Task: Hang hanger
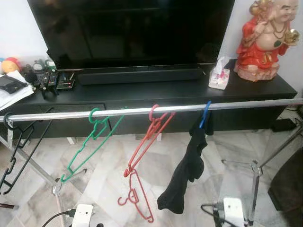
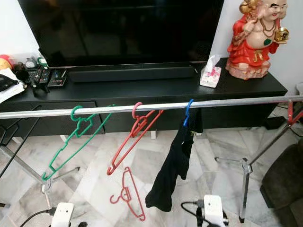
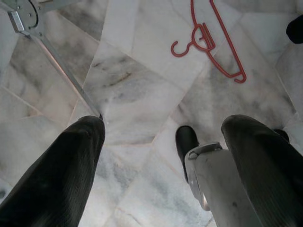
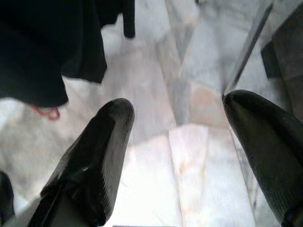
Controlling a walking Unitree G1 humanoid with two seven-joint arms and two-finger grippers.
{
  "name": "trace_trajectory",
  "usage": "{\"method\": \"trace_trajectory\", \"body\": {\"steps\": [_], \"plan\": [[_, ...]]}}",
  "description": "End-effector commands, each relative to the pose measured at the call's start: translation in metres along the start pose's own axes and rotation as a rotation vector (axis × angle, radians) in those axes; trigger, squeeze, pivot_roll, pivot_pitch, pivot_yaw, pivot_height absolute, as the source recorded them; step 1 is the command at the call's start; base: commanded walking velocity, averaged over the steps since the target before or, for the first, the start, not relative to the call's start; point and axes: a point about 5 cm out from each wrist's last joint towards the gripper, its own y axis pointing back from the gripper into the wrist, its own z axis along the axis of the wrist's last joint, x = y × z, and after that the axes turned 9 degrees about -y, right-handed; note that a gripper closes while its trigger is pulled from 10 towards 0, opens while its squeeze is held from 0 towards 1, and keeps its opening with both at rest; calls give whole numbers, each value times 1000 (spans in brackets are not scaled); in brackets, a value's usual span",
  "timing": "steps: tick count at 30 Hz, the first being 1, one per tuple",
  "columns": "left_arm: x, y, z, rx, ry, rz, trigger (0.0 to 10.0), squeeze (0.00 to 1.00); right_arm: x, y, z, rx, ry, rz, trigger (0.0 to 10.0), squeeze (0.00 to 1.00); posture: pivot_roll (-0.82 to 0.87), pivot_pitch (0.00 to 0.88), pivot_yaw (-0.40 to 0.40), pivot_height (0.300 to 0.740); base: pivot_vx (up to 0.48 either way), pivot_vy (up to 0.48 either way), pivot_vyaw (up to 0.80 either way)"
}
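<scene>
We are standing over the marble floor [image 1: 113, 179] with the long silver rail [image 1: 142, 111] running across the middle of the head view, and behind it the black TV cabinet [image 1: 156, 92] with the television [image 1: 132, 28] on top.

On the rail we have a green hanger [image 1: 90, 144] left of centre, a red hanger [image 1: 149, 137] at centre, and a blue hanger [image 1: 205, 115] carrying a dark garment [image 1: 187, 175] to the right.

The one we want is the fallen red hanger [image 1: 135, 194], flat on the floor at lower centre, under the hung red one. Its hook points to the left of the frame and its long edge runs down toward the bottom.

Our left gripper [image 3: 163, 156] has its fingers spread wide and empty, and the hanger sits ahead in the upper part of its wrist picture, well apart. Our right gripper [image 4: 177, 142] is also spread and empty, with the dark garment in the upper left between it and the hanger.

So the left arm looks better placed. The rail's slanted leg [image 3: 61, 71] lies off to one side, not across the reach.
</scene>
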Motion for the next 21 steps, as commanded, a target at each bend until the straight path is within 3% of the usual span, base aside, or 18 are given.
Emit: {"method": "trace_trajectory", "body": {"steps": [1,6,9,14,21], "plan": [[3,1,-4,29,-14,4,10000,0,0,-1,0,19,21,20,10000,0,-92,0,-5,740,0,0,0],[4,1,-6,42,-22,4,10000,0,2,-1,-3,53,-40,30,10000,0,-88,0,-8,740,0,0,0],[5,0,-4,42,23,23,10000,0,4,0,-6,69,-20,47,10000,0,-88,0,-8,740,0,0,0],[5,0,-5,55,77,34,10000,0,5,0,-6,77,-72,46,10000,0,-101,0,-5,740,0,0,0],[4,0,-6,59,77,30,10000,0,8,0,-6,79,-100,56,10000,0,-99,0,-6,740,0,0,0]]}}
